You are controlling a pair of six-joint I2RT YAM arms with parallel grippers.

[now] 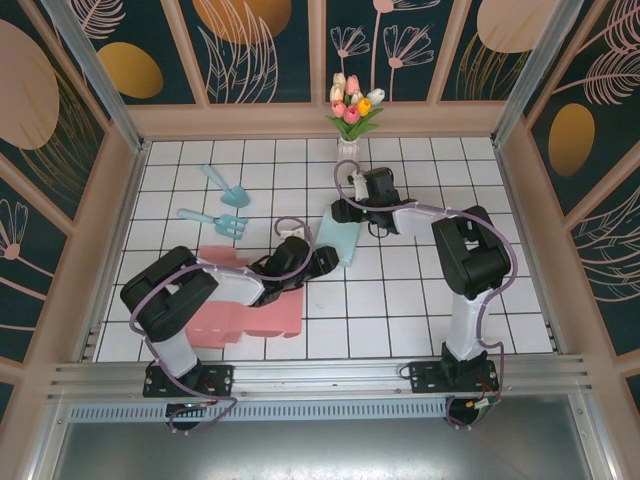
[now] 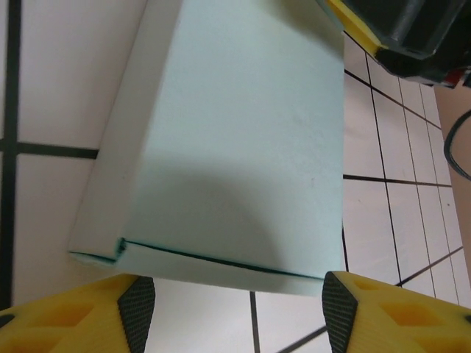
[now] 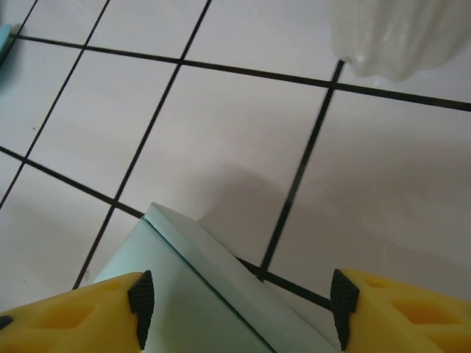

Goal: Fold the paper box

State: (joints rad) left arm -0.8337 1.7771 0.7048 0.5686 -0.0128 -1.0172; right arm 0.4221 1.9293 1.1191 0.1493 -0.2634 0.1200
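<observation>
Lying slantwise at mid-table, the pale teal paper box [image 1: 340, 240] has a gripper at each end.

Its faces are smooth and unmarked, with one dark seam along the near end. There are bare tiles to its right, a pink sheet [image 1: 250, 310] to its left, and a flower vase [image 1: 350, 115] well beyond. The left gripper [image 1: 322, 260] reaches in low, jaws spread at the near end. The right gripper [image 1: 345, 212] doubles back over the far corner, jaws spread and pinching nothing.

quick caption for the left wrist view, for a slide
The pale teal box lies on the tiled table, its near end just ahead of the left gripper, jaws open.
</observation>
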